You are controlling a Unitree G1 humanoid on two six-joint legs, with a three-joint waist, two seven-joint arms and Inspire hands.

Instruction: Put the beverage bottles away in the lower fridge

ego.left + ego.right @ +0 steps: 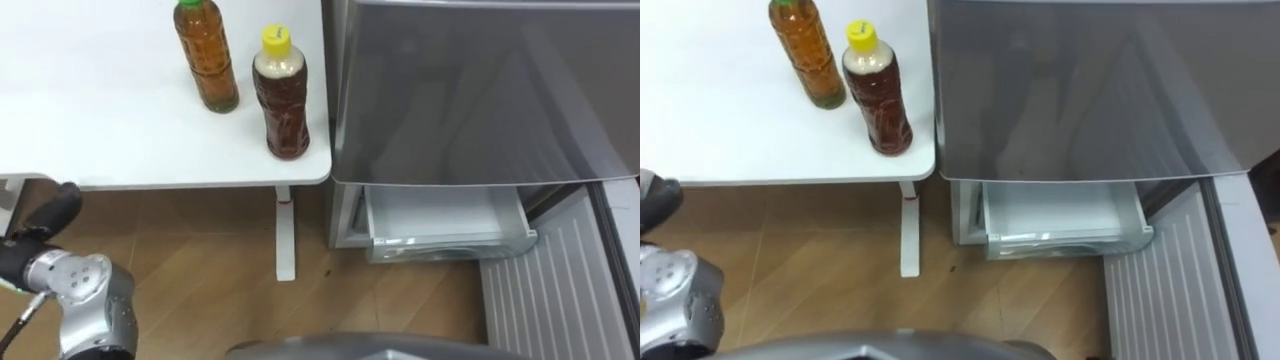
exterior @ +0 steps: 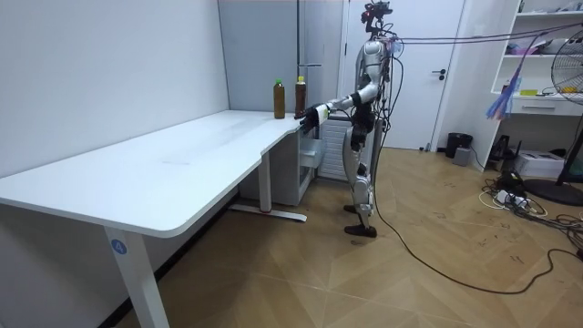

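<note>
Two drink bottles stand near the right edge of the white table: an amber one with a green cap and a darker one with a yellow cap. In the room view they are the green-capped bottle and the yellow-capped bottle. My left hand is low at the left, below the table's front edge and well short of the bottles, its dark fingers looking straight and holding nothing. The grey fridge is on the right, its lower white drawer pulled out and empty.
The lower fridge door hangs open at the bottom right. A white table leg stands on the wooden floor between me and the fridge. In the room view I stand upright at the table's end, left arm stretched toward it.
</note>
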